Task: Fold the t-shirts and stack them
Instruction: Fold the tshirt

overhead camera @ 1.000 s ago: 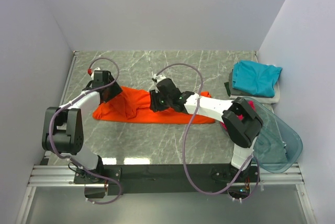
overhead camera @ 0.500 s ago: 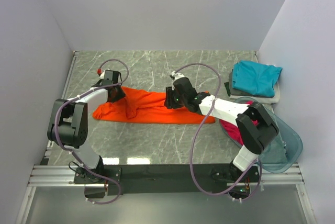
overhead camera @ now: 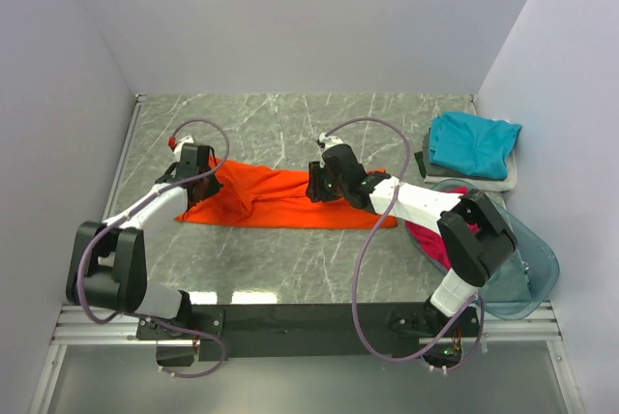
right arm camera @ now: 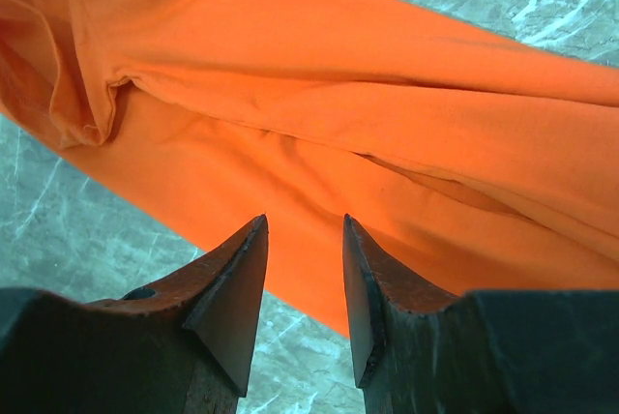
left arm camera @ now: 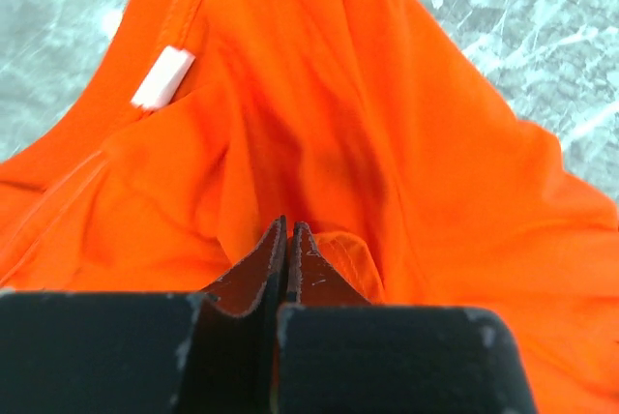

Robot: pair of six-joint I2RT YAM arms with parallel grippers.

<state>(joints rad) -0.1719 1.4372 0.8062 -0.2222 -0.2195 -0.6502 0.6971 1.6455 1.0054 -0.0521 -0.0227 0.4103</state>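
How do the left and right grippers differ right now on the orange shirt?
The left gripper is shut, pinching a fold of the orange t-shirt; the right gripper is open with nothing between its jaws. The left gripper is at the shirt's left end; the right gripper is nearer its middle. Both are down low over the same shirt.
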